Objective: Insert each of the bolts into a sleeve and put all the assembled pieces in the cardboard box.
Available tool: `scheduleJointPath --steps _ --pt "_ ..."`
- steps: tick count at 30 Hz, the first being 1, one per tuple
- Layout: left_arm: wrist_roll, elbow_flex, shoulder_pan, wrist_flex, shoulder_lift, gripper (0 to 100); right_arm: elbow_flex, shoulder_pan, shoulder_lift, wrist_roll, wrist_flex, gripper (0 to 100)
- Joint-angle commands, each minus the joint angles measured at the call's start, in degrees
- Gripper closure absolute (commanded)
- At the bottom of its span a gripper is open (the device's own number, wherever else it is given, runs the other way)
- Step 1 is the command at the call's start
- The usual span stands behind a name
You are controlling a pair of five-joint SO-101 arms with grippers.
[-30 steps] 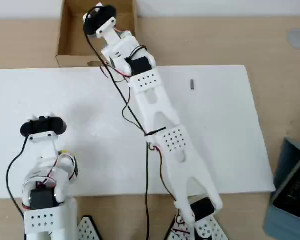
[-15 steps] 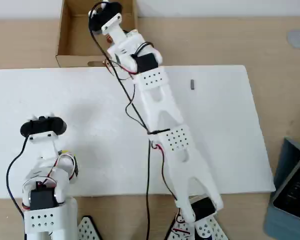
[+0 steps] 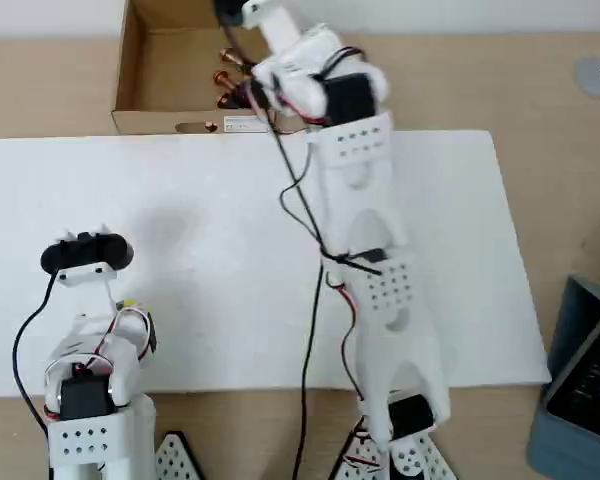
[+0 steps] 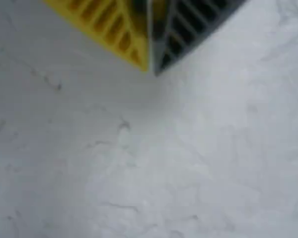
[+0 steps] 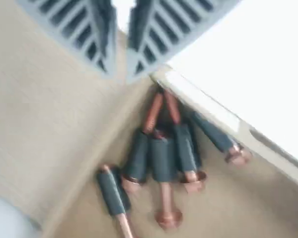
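The cardboard box (image 3: pixel 130 70) stands at the table's far edge, just beyond the white mat (image 3: pixel 180 220). Several assembled pieces (image 3: pixel 228 85), dark sleeves with copper bolts through them, lie in its right-hand end. In the right wrist view they (image 5: pixel 161 158) are heaped in a corner of the box (image 5: pixel 54 124). My right gripper (image 5: pixel 121 67) hangs above that corner, its grey fingers nearly touching, with nothing between them; from above it (image 3: pixel 238 12) is over the box's far right end. My left gripper (image 3: pixel 85 252) rests low over the mat's near left part, its yellow and dark fingers (image 4: pixel 139 54) shut and empty.
A grey bin (image 3: pixel 580 390) stands off the mat at the near right. A small round grey fitting (image 3: pixel 598 75) sits in the tabletop at the far right. The right arm's cable (image 3: pixel 310 330) trails across the middle of the mat.
The right arm has swung to the right across the box, uncovering the pieces lying inside. The left arm has not moved.
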Motion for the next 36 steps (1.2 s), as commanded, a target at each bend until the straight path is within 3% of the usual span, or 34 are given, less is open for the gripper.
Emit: scheduleJointPath --steps 1,4,9,15,30,36 --pt "-0.18 -0.26 -0.26 -0.09 -0.4 100 -2.95 2.51 -9.45 0.09 8.09 98.9" --pt "-0.18 -0.26 -0.26 -0.09 -0.4 100 -2.95 4.0 -13.14 0.0 14.33 98.9" --pt "-0.18 -0.26 -0.26 -0.09 -0.4 100 -2.33 8.31 -17.71 -1.41 14.24 98.9" --pt "-0.18 -0.26 -0.26 -0.09 -0.4 100 9.1 11.38 -28.09 -1.41 14.24 98.9" --pt "-0.18 -0.26 -0.26 -0.09 -0.4 100 72.84 12.18 -77.49 -3.34 13.36 98.9" --pt "-0.18 -0.26 -0.26 -0.09 -0.4 100 94.9 12.18 -90.86 -6.07 5.63 98.9"
